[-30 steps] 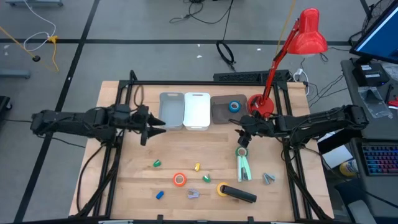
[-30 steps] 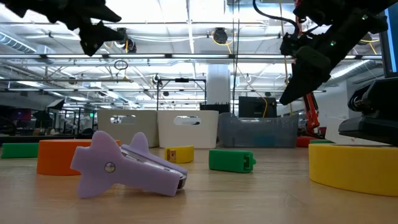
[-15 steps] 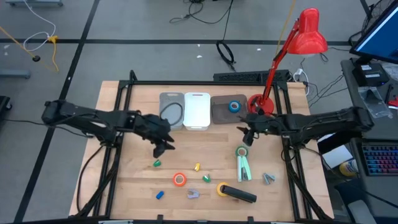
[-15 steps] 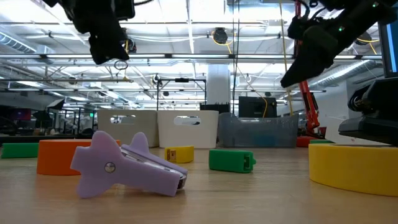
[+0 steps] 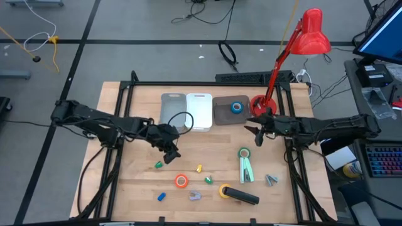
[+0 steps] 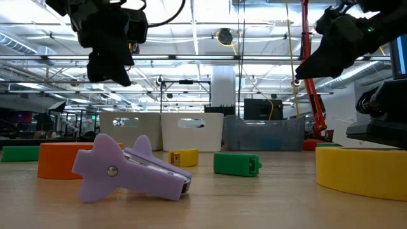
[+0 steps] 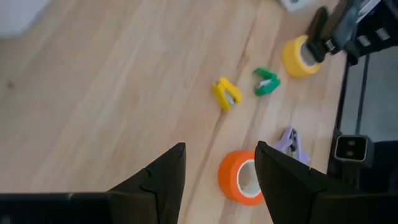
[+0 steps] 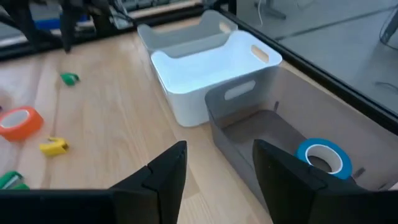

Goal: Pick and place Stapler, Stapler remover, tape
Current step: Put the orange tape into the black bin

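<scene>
My left gripper (image 5: 171,151) (image 7: 219,149) hangs open and empty above the table's middle, just beyond a green staple remover (image 5: 159,165) and above the orange tape roll (image 7: 242,177). My right gripper (image 5: 254,133) (image 8: 217,146) is open and empty in front of the dark grey bin (image 5: 227,110), which holds the blue tape roll (image 8: 323,157). The green tape roll (image 5: 244,152), mint stapler (image 5: 245,169), yellow tape roll (image 5: 224,191) and black stapler (image 5: 242,196) lie on the table. The purple staple remover (image 6: 130,168) lies near the front edge.
A light grey bin (image 5: 173,112) and a white bin (image 5: 199,112) stand beside the dark grey one at the far side. A red desk lamp (image 5: 264,103) stands at the far right. Yellow (image 5: 199,168), green (image 5: 208,181), blue (image 5: 161,196) and grey (image 5: 271,180) removers lie scattered.
My left gripper has swung from in front of the bins toward the table's right and near edges and has come down, ending over the green remover and orange tape. My right gripper has drawn back from the green tape roll toward the far right and risen a little.
</scene>
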Motion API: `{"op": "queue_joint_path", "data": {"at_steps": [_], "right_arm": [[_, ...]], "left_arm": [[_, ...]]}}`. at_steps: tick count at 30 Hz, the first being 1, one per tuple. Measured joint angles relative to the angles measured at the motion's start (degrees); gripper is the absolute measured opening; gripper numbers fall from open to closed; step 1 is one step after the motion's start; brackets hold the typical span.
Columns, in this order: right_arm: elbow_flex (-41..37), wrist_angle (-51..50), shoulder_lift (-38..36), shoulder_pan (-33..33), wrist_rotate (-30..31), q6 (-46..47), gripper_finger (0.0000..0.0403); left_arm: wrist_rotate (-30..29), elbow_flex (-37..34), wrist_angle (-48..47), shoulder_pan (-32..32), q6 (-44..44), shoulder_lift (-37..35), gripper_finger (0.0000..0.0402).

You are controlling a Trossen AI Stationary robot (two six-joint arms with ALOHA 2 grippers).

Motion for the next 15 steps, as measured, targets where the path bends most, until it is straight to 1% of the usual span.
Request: {"op": "queue_joint_path", "data": {"at_steps": [5,10,15], "right_arm": [[-3.6,2.08,-5.14,0.0,-0.02,0.14,0.0176],[-5.75,2.41,-8.0,0.02,-0.02,0.14,0.0176],[-6.75,2.4,-8.77,0.0,0.07,0.16,0.0176]], "left_arm": [[1.19,-0.02,-0.25,-2.03,-2.14,0.0,0.0191],[0.76,-0.02,-1.59,-5.02,-5.51,0.12,0.0191],[1.19,-0.05,-1.63,-7.77,-11.07,3.8,0.0191]]}}
